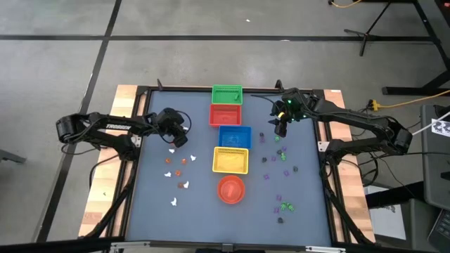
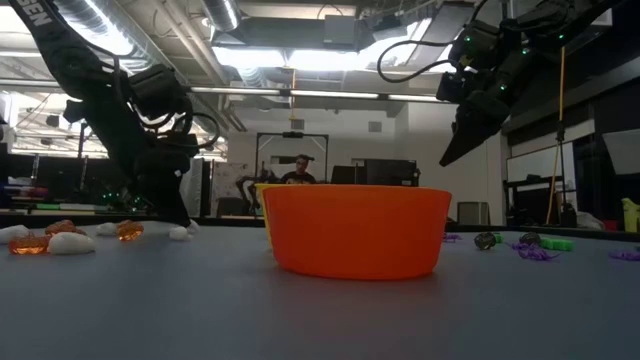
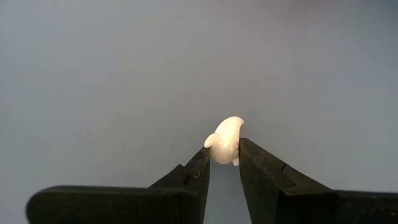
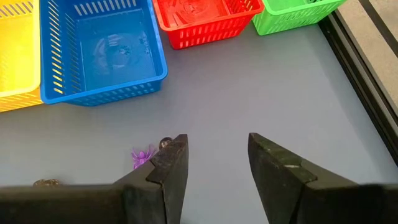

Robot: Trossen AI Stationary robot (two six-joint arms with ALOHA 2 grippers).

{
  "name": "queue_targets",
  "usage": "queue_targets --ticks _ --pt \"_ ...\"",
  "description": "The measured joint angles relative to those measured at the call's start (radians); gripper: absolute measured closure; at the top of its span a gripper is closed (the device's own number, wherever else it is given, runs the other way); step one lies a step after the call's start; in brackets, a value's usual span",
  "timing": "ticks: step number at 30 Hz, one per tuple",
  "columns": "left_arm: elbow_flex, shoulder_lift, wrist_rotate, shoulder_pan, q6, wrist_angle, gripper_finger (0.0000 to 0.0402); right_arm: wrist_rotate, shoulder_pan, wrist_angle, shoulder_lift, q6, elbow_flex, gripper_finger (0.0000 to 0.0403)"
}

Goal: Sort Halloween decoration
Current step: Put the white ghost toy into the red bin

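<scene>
Orange bowl [image 2: 358, 232]: table's near end. White trinket [image 3: 226, 140]: pinched between the left gripper [image 3: 222, 155] fingertips, low over the mat left of the baskets, long axis along the fingers. Right gripper [image 4: 217, 155]: raised, jaws wide, empty; purple trinket [image 4: 142, 155] just beside one finger.

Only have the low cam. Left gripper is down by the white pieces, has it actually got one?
Observer: Yes. The left wrist view shows the left gripper shut on a small white trinket, held at the fingertips.
Operator: And the right one, holding anything?
Observer: No. The right gripper is open and empty, above bare mat with a purple trinket beside one finger.
Operator: What's behind the orange bowl?
Observer: From above, a row of baskets: yellow basket, blue basket, red basket, green basket.
</scene>
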Motion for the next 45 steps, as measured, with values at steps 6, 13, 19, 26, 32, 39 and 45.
queue_targets --ticks 6,13,19,26,32,39,45 --pt "0.000 0.000 0.000 0.000 0.000 0.000 0.0358 0.000 0.000 0.000 0.000 0.000 0.000 0.0237" --pt "0.001 0.000 -0.001 -0.001 0.000 0.000 0.0374 0.000 0.000 0.000 0.000 0.000 0.000 0.0237" --pt "0.001 0.000 -0.001 -0.001 0.000 0.000 0.0367 0.000 0.000 0.000 0.000 0.000 0.000 0.0237" --pt "0.001 0.000 -0.001 0.000 0.000 0.015 0.0372 0.000 0.000 0.000 0.000 0.000 0.000 0.0237" --pt "0.001 0.000 -0.001 0.000 0.000 0.079 0.0368 0.000 0.000 0.000 0.000 0.000 0.000 0.0237" --pt "0.001 0.000 0.000 0.000 -0.004 0.189 0.0371 0.000 0.000 0.000 0.000 0.000 0.000 0.0237" --pt "0.001 0.000 0.000 0.000 -0.014 0.318 0.0367 0.000 0.000 0.000 0.000 0.000 0.000 0.0237"
